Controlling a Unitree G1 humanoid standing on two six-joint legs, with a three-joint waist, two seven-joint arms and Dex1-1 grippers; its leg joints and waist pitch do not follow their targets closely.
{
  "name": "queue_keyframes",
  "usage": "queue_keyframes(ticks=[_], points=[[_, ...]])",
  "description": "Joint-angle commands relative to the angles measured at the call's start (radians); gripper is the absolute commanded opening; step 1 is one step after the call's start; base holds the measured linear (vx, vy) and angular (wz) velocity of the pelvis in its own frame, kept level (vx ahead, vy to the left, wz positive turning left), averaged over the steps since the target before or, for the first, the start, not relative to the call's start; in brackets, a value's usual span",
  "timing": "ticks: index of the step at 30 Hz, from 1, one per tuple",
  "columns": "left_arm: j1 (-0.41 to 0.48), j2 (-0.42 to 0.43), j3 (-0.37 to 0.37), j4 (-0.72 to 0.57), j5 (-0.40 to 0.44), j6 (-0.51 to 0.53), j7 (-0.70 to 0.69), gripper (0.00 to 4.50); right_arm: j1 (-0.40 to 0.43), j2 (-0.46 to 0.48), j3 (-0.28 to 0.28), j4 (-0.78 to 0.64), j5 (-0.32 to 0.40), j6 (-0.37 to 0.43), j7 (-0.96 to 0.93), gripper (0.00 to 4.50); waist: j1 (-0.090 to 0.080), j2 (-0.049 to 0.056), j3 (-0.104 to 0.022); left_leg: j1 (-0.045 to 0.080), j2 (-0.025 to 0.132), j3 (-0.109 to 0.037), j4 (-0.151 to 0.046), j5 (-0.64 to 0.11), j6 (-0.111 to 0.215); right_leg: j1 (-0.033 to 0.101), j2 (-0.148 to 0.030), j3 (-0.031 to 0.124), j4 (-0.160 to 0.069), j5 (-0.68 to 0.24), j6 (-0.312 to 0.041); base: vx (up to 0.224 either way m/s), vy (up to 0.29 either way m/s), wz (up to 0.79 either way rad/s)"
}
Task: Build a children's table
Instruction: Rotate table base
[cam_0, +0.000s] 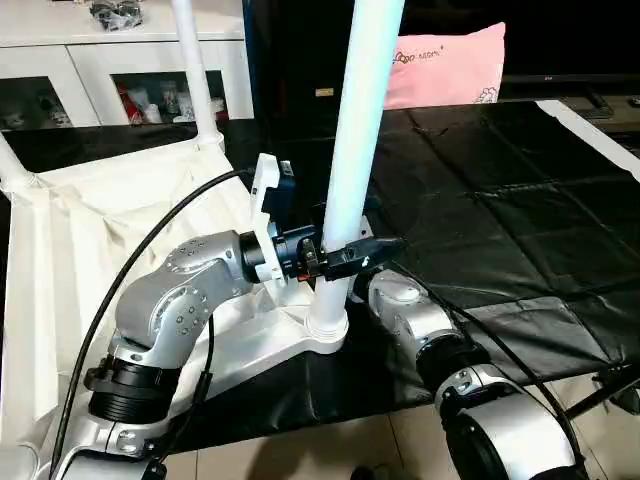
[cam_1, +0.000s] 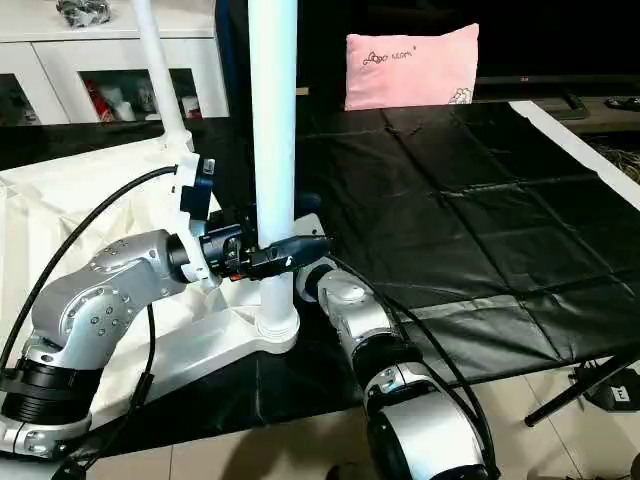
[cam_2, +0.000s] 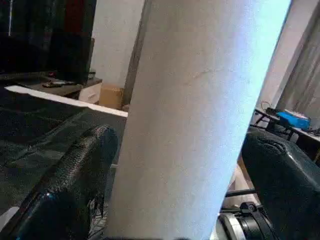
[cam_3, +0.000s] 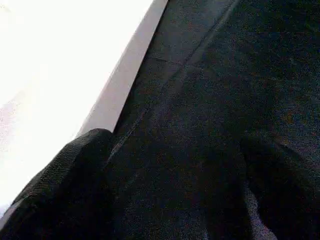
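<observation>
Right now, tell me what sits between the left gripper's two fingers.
The near upright table leg stands between the left gripper's fingers. The left wrist view shows it, with the fingers spread to either side of the white tube.

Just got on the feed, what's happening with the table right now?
The robot is putting legs into the upturned white tabletop, which lies on a black sheet. The left tool has its fingers on either side of the near leg, which stands upright in the corner socket; from the left wrist view, a finger shows on each side of the tube. The right tool is open, low over the sheet beside the tabletop edge. Another leg stands at the far corner.
</observation>
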Motion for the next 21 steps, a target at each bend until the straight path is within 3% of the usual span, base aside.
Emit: queue_keyframes(ticks=[1, 9, 10, 13, 14, 15, 17, 21], points=[[-0.012, -0.001, -0.009, 0.000, 0.009, -0.006, 0.008, 4.47, -0.020, 0.006, 0.004, 0.002, -0.003, -0.006, 0.013, 4.50, 0.005, 0.022, -0.068, -0.013, -0.011, 0.019, -0.071, -0.267, 0.014, 0.072, -0.034, 0.042, -0.066, -0.337, -0.181, 0.000, 0.000, 0.00], [-0.018, -0.004, -0.009, 0.017, 0.022, -0.020, 0.006, 4.47, -0.023, 0.004, 0.001, 0.012, -0.006, -0.015, 0.008, 4.50, 0.005, 0.021, -0.067, -0.013, -0.011, 0.019, -0.072, -0.274, 0.014, 0.072, -0.034, 0.042, -0.068, -0.351, -0.175, 0.000, 0.000, 0.00], [0.035, 0.150, 0.019, 0.040, 0.120, -0.019, 0.012, 4.47, 0.030, -0.141, -0.061, -0.052, 0.007, -0.012, -0.012, 4.50, 0.006, 0.016, -0.068, -0.012, -0.011, 0.017, -0.072, -0.273, 0.017, 0.072, -0.033, 0.041, -0.068, -0.358, -0.165, 0.000, 0.000, 0.00], [0.067, 0.236, 0.035, 0.047, 0.166, -0.012, 0.013, 4.47, 0.061, -0.221, -0.094, -0.090, 0.015, -0.008, -0.022, 4.50, 0.009, 0.013, -0.066, -0.008, -0.018, 0.020, -0.069, -0.252, 0.021, 0.072, -0.029, 0.042, -0.069, -0.377, -0.126, 0.000, 0.000, 0.00], [0.069, 0.237, 0.036, 0.044, 0.162, -0.010, 0.009, 4.47, 0.062, -0.222, -0.094, -0.090, 0.015, -0.009, -0.021, 4.50, 0.014, 0.017, -0.064, -0.002, -0.019, 0.027, -0.064, -0.255, 0.019, 0.061, -0.025, 0.042, -0.074, -0.391, -0.126, 0.000, 0.000, 0.00], [0.073, 0.240, 0.038, 0.041, 0.156, -0.007, 0.003, 4.47, 0.063, -0.223, -0.094, -0.088, 0.015, -0.010, -0.020, 4.50, 0.014, 0.015, -0.065, -0.012, -0.023, 0.026, -0.065, -0.250, 0.019, 0.070, -0.025, 0.039, -0.074, -0.415, -0.118, 0.000, 0.000, 0.00], [0.078, 0.244, 0.039, 0.039, 0.156, -0.006, 0.000, 4.47, 0.065, -0.225, -0.095, -0.088, 0.015, -0.010, -0.019, 4.50, 0.010, 0.013, -0.065, -0.018, -0.022, 0.022, -0.067, -0.258, 0.019, 0.072, -0.031, 0.034, -0.078, -0.457, -0.109, 0.000, 0.000, 0.00], [0.093, 0.278, 0.028, 0.023, 0.164, -0.002, -0.016, 4.47, 0.072, -0.233, -0.094, -0.099, 0.016, -0.006, -0.015, 4.50, 0.000, 0.011, -0.067, -0.015, -0.021, 0.021, -0.063, -0.264, 0.028, 0.065, -0.032, 0.036, -0.079, -0.463, -0.122, 0.000, 0.000, 0.00]])
